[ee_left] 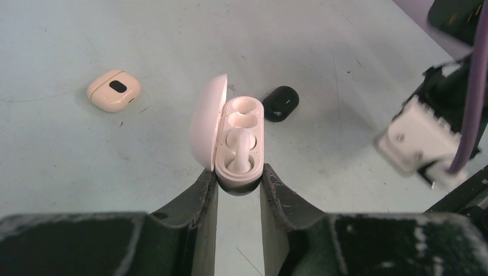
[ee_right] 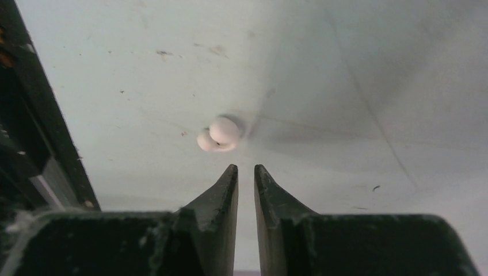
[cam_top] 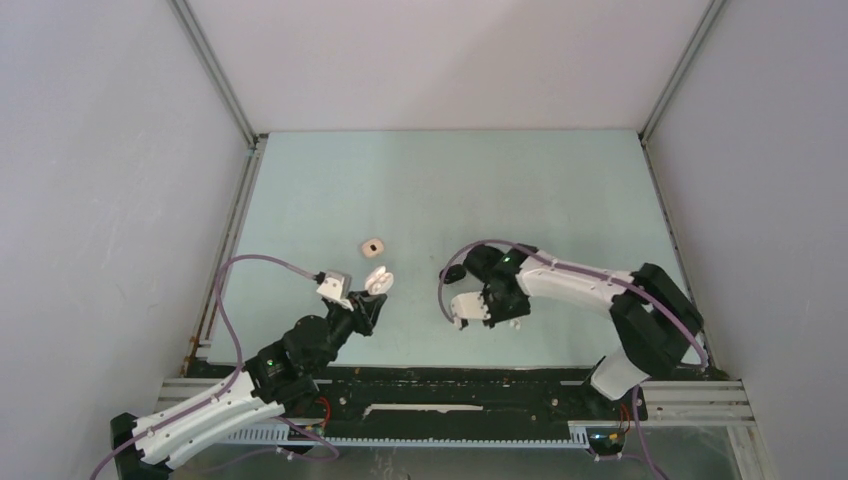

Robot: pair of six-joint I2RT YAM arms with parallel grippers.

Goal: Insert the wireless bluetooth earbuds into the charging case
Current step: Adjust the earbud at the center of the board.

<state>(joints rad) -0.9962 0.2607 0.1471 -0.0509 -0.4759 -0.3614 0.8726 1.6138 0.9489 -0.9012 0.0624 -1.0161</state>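
Observation:
My left gripper point(ee_left: 239, 183) is shut on the lower end of a pale pink charging case point(ee_left: 239, 172), whose lid point(ee_left: 204, 121) stands open to the left. One earbud point(ee_left: 239, 152) sits in the lower socket and the upper socket point(ee_left: 244, 106) holds nothing. From the top view the case point(cam_top: 377, 281) is at the left gripper point(cam_top: 365, 303). My right gripper point(ee_right: 246, 168) hangs over the table with its jaws a narrow gap apart and nothing between them. A pale pink earbud point(ee_right: 218, 134) lies on the table just beyond and left of its tips. The right gripper point(cam_top: 478, 316) is right of the case.
A closed cream case point(ee_left: 114, 90) lies on the table to the far left, also point(cam_top: 372, 244). A black case point(ee_left: 281, 103) lies just right of the held case, also point(cam_top: 453, 272). The black rail point(ee_right: 40, 132) of the table's near edge runs along the left of the right wrist view.

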